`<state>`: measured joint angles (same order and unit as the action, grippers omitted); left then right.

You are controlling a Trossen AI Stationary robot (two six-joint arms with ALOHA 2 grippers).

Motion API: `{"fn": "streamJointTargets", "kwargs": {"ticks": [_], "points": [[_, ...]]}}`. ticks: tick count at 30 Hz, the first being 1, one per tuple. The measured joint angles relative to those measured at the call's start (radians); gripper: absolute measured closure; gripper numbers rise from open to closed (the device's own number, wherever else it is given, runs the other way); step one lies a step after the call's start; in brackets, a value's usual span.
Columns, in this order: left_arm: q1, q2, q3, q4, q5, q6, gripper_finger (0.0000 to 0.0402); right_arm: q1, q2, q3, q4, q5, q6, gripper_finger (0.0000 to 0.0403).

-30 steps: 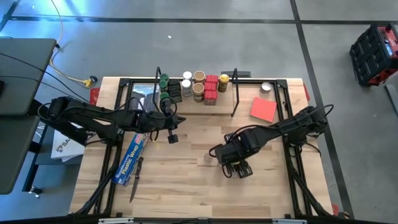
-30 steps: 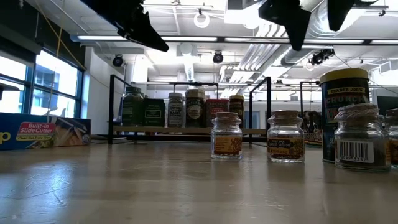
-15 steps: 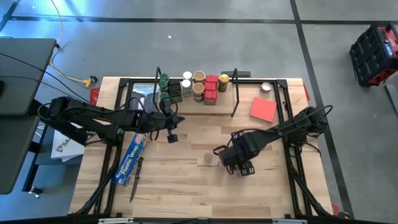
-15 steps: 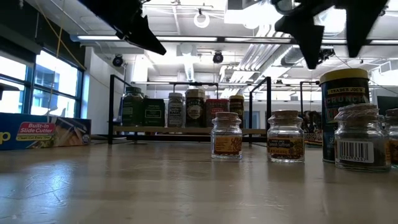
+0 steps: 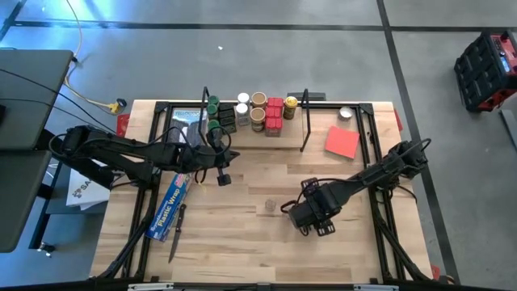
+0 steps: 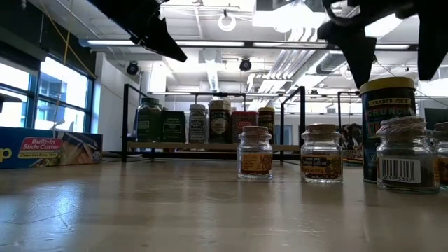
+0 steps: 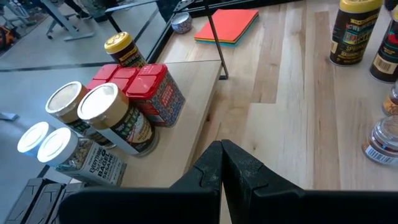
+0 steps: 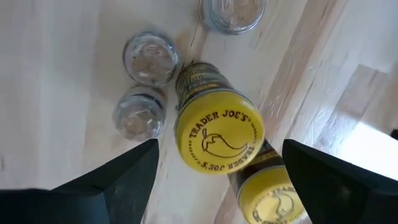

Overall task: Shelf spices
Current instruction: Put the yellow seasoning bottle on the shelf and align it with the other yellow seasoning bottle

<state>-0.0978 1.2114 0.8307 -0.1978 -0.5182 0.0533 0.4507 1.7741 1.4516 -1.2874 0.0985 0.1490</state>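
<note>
- The right gripper hangs directly above a yellow-lidded jar, its two dark fingers spread wide, one on each side of the lid and clear of it.
- Just beside that yellow-lidded jar stands a second yellow-lidded jar, and on its other side are three tiny clear jars, all upright on the table.
- In the low view the same group shows as small cork-topped jars with the tall yellow-lidded jar behind them, the open gripper's fingers dark above it.
- From above, this cluster is well apart from the shelf, toward the near edge of the table, and mostly hidden under the right arm.
- The left gripper has its fingers pressed together, holding nothing, and hovers just in front of the shelf near its left end.
- On the shelf's wooden board stand green-lidded jars, white- and tan-lidded jars, red square tins and one yellow-lidded jar.
- To the right of the shelf lies a flat red card; to its left front, a blue plastic-wrap box.
</note>
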Motion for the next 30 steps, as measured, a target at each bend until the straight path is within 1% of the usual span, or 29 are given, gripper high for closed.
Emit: {"fn": "streamJointTargets", "kwargs": {"ticks": [4, 7, 9, 16, 17, 19, 23, 25, 27, 30], "points": [[0.0, 0.0, 0.0, 0.0, 0.004, 0.0, 0.0401, -0.013, 0.0, -0.037, 0.051, -0.004, 0.0, 0.0068], [0.0, 0.0, 0.0, 0.0, 0.003, 0.0, 0.0401, -0.018, 0.0, -0.051, 0.073, -0.026, -0.001, 0.0079], [0.0, 0.0, 0.0, 0.0, 0.003, 0.0, 0.0401, -0.02, 0.0, -0.056, 0.086, -0.039, -0.004, 0.0096], [0.0, 0.0, 0.0, 0.0, 0.003, 0.0, 0.0401, -0.032, -0.003, -0.089, 0.11, -0.08, -0.019, 0.0177], [0.0, 0.0, 0.0, 0.001, 0.002, 0.0, 0.0401, -0.034, -0.003, -0.09, 0.108, -0.081, -0.024, 0.0186], [0.0, 0.0, 0.0, 0.0, 0.002, 0.001, 0.0401, -0.038, -0.003, -0.083, 0.103, -0.081, -0.034, 0.019], [0.0, 0.0, 0.0, 0.001, 0.002, 0.001, 0.0401, -0.063, 0.002, -0.009, 0.075, -0.086, -0.052, 0.019], [0.0, 0.0, 0.0, 0.001, 0.002, 0.001, 0.0401, -0.081, 0.0, 0.043, 0.045, -0.066, -0.081, 0.019], [0.0, 0.0, 0.0, 0.006, 0.001, 0.002, 0.0401, -0.109, 0.0, 0.102, 0.018, -0.005, -0.134, 0.019], [0.0, 0.0, 0.0, 0.01, 0.001, 0.003, 0.0401, -0.18, 0.0, 0.194, -0.006, 0.095, -0.214, 0.019]]}}
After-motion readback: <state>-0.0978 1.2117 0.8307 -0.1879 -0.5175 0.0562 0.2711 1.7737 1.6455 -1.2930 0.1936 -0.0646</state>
